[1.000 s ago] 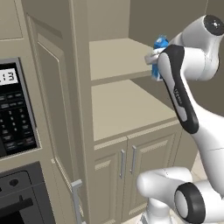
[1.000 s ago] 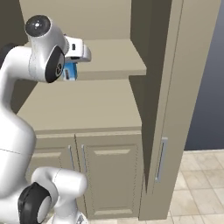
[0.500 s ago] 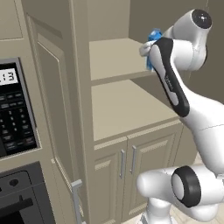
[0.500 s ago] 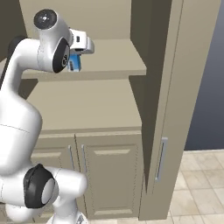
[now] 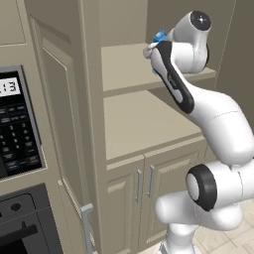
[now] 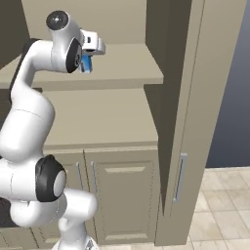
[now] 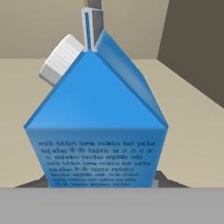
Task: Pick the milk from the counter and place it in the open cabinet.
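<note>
Clenched on the milk (image 7: 96, 127), the claw (image 6: 87, 62) hangs at the front edge of the upper shelf (image 5: 129, 69) of the open cabinet (image 6: 97, 112) — the blue carton shows just under the hand in the right base view and peeks out behind the wrist in the left one. From the hand camera the carton stands before bare tan shelf, with the cabinet's darker side wall off to the right. This looks like the placing step, with the pick done. The next move, I judge, calls for carrying the carton further in over the shelf and lowering it until its base sits flat — then opening the claw and drawing straight back.
</note>
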### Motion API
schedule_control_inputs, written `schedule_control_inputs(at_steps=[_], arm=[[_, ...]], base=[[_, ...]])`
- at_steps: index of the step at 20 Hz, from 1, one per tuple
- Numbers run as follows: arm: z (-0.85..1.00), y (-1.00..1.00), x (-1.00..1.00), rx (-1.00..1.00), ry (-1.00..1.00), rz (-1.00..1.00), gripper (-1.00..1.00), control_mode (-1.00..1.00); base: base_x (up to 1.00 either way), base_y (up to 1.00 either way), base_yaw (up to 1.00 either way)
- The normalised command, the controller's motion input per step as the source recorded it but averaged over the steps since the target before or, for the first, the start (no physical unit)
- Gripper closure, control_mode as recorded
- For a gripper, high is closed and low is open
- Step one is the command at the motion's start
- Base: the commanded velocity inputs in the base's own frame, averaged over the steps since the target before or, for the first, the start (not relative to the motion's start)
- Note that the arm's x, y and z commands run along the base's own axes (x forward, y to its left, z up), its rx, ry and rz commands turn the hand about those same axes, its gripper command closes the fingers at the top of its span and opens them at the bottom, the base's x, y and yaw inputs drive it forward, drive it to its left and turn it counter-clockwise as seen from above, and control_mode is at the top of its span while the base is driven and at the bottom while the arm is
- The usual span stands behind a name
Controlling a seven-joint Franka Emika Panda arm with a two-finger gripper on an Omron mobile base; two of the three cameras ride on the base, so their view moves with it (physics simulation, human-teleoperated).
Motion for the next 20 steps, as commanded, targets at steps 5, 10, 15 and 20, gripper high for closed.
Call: schedule_control_inputs(at_steps=[5, 10, 15, 20], arm=[[0.00, 0.16, 0.48, 0.00, 0.00, 0.00, 1.00, -1.00], [-0.07, 0.10, 0.29, 0.00, 0.00, 0.00, 1.00, -1.00], [-0.28, 0.06, 0.20, -0.01, 0.00, 0.00, 1.00, -1.00], [-0.46, 0.06, 0.08, -0.01, 0.00, 0.00, 1.00, -1.00]], base=[[0.00, 0.00, 0.00], [0.00, 0.00, 0.00], [0.00, 0.00, 0.00], [0.00, 0.00, 0.00]])
